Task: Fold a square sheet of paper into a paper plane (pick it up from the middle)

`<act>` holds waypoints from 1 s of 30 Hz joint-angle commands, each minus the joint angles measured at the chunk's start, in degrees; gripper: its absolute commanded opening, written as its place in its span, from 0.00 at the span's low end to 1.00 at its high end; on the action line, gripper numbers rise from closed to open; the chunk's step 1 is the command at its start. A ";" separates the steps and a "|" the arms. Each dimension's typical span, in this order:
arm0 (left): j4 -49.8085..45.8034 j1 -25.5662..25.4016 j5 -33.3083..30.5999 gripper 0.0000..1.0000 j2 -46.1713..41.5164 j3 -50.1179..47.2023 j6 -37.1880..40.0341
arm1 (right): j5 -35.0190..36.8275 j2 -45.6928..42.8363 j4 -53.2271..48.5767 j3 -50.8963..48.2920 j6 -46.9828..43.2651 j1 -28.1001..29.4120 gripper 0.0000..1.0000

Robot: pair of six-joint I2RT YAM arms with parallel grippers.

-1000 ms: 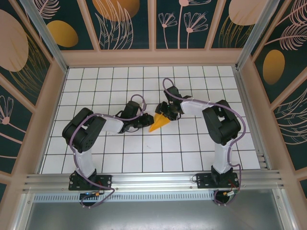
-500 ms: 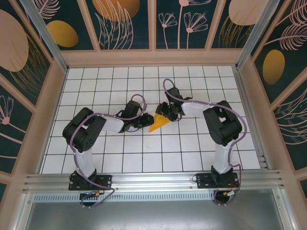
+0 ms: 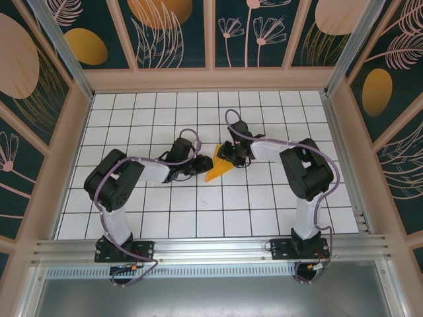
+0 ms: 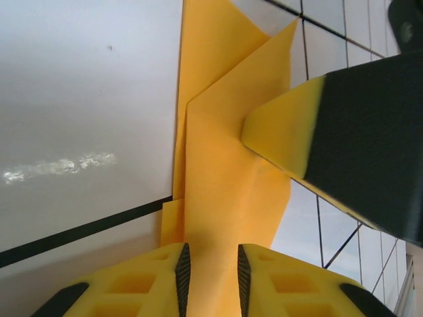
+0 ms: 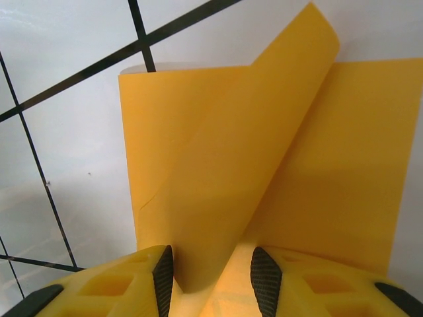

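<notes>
folded orange paper (image 3: 215, 168) lies lengthwise between left gripper (image 4: 210, 254) and right gripper (image 5: 211, 257); each straddles one end, jaws slightly parted, hold unclear.

arms (image 3: 122, 178): black-white | cables (image 3: 98, 196): purple | left hand (image 4: 210, 254): yellow, black pads

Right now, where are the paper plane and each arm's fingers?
paper plane (image 3: 217, 170): top view, middle of its body.
left fingers (image 4: 132, 284): left wrist view, both yellow fingers.
right fingers (image 5: 330, 290): right wrist view, both yellow fingers.
</notes>
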 commanded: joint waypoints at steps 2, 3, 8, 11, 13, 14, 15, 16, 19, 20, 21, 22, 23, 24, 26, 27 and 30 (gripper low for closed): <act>3.07 0.98 -2.23 0.34 -3.04 -1.61 -1.63 | 4.26 6.40 -5.68 -2.43 -1.60 -0.06 0.41; 3.29 1.08 -2.25 0.35 -3.11 -1.87 -1.66 | 4.25 6.34 -5.50 -2.51 -1.60 -0.04 0.41; 3.17 1.22 -0.91 0.40 -1.61 -1.62 -1.82 | 3.73 6.29 -4.82 -2.78 -1.69 -0.01 0.43; 3.15 1.19 -0.60 0.39 -1.08 -1.64 -1.92 | 4.05 6.50 -5.20 -2.65 -1.65 -0.05 0.44; 3.30 1.21 -0.22 0.37 -0.86 -1.40 -2.02 | 4.31 6.73 -5.64 -2.41 -1.61 0.00 0.44; 3.50 1.22 0.02 0.37 -0.75 -1.40 -2.13 | 4.56 6.98 -6.09 -2.14 -1.66 0.01 0.44; 3.63 1.18 0.10 0.36 -0.75 -1.45 -2.26 | 4.83 7.20 -6.57 -1.95 -1.66 -0.05 0.44; 3.69 1.19 0.11 0.35 -0.77 -1.44 -2.25 | 5.20 7.54 -7.02 -1.67 -1.71 -0.05 0.45; 4.34 1.18 0.44 0.30 -1.20 -1.63 -2.29 | 5.92 8.36 -8.02 -1.13 -1.66 0.11 0.44; 4.74 1.21 0.68 0.29 -1.33 -1.79 -2.22 | 6.15 8.51 -8.23 -1.02 -1.66 0.24 0.43; 5.10 1.18 1.10 0.27 -1.52 -1.89 -2.28 | 6.31 8.61 -8.49 -0.92 -1.55 0.28 0.42; 5.73 1.18 1.63 0.25 -1.71 -2.06 -2.39 | 6.51 8.79 -8.69 -0.77 -1.52 0.38 0.41; 6.23 1.18 2.09 0.24 -1.78 -2.20 -2.62 | 6.49 8.88 -8.77 -0.63 -1.55 0.46 0.41; 6.77 1.18 2.54 0.23 -1.90 -2.33 -2.69 | 6.64 9.00 -8.98 -0.52 -1.45 0.49 0.40; 7.41 1.18 3.61 0.22 -1.81 -2.42 -2.66 | 6.73 9.24 -9.20 -0.25 -1.49 0.54 0.40; 7.59 1.18 4.09 0.22 -1.63 -2.34 -2.68 | 6.73 9.32 -9.36 -0.09 -1.43 0.56 0.41; 8.12 1.10 5.57 0.21 -0.63 -2.14 -2.86 | 6.72 9.77 -9.80 0.44 -1.35 0.64 0.42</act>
